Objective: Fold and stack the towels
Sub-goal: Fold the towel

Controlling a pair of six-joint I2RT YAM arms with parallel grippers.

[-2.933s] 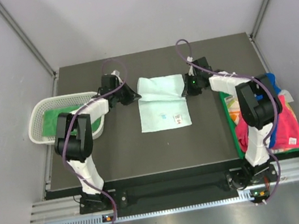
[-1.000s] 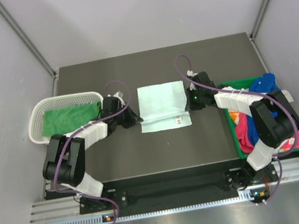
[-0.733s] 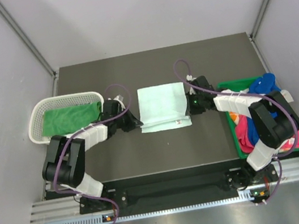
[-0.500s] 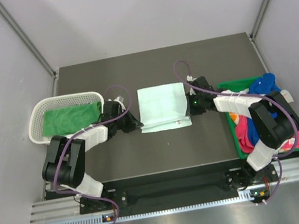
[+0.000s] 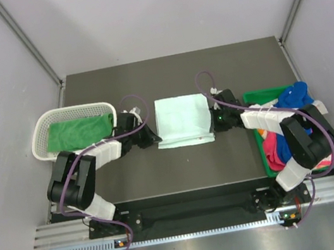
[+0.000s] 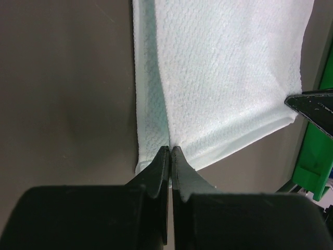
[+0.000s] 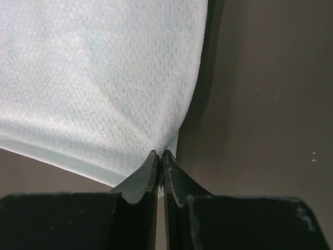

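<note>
A pale mint-white towel [image 5: 182, 120] lies folded over at the middle of the dark table. My left gripper [image 5: 155, 140] is shut on its near left corner; in the left wrist view the fingertips [image 6: 170, 151] pinch the towel [image 6: 223, 78]. My right gripper [image 5: 213, 125] is shut on its near right corner; the right wrist view shows the tips [image 7: 160, 154] pinching the towel [image 7: 104, 78]. A green towel [image 5: 78, 130] lies in the white mesh basket [image 5: 39, 130] at left. Royal blue [image 5: 293, 94] and pink/red [image 5: 276, 145] towels lie heaped in the green bin at right.
The green plastic bin [image 5: 257, 132] stands at the table's right edge, its corner showing in the left wrist view [image 6: 315, 156]. The basket stands at the left edge. Grey walls enclose the table on three sides.
Both grippers have carried the towel's far edge toward me over the near half, folding it in two. They have ended at the near corners, and the label is now mostly hidden.
</note>
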